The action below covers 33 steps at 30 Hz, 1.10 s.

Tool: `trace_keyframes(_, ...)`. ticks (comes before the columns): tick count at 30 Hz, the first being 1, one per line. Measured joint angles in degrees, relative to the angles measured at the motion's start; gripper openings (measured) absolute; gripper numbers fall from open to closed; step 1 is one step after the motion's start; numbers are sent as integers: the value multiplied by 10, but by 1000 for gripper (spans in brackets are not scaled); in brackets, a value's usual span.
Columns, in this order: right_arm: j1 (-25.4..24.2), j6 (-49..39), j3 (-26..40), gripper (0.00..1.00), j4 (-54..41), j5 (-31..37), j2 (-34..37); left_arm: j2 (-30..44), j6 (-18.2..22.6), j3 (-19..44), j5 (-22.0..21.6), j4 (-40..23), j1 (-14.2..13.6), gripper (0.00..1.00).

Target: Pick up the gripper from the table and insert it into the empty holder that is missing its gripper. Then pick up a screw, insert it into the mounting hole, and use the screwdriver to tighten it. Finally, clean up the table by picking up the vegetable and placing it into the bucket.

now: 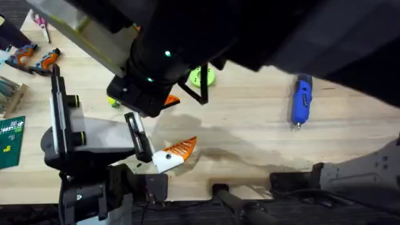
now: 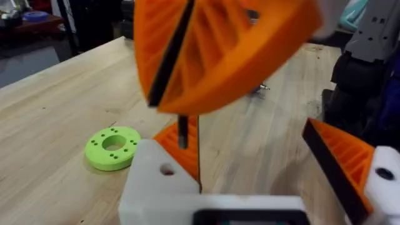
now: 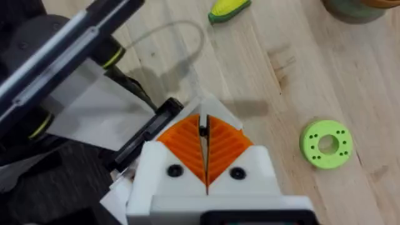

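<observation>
Screw (image 3: 203,131): tiny, light, stiff metal and likely slick, so it would twist or drop easily. Best pinched high on the shank, tip free. Looks like a thin dark pin. Right gripper (image 3: 204,122) has its orange pads clamped on it, tip just above the hole (image 2: 167,169) in the white holder (image 2: 156,190). Left gripper (image 2: 250,144): fingers apart, nothing held.

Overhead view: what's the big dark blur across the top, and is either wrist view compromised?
Overhead view: the right arm, close under the camera, shows dark and blurred and shades the table below it; the screwdriver is crisp. Left wrist view: the right gripper sits near the lens, out of focus. Right wrist view: the lime-green disc is clear.
</observation>
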Motion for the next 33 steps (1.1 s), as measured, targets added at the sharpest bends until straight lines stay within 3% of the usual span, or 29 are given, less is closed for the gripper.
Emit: trace_keyframes(33, -7, 0, 1, 6, -11, 12, 33, 0, 0, 0, 0, 0, 0, 986)
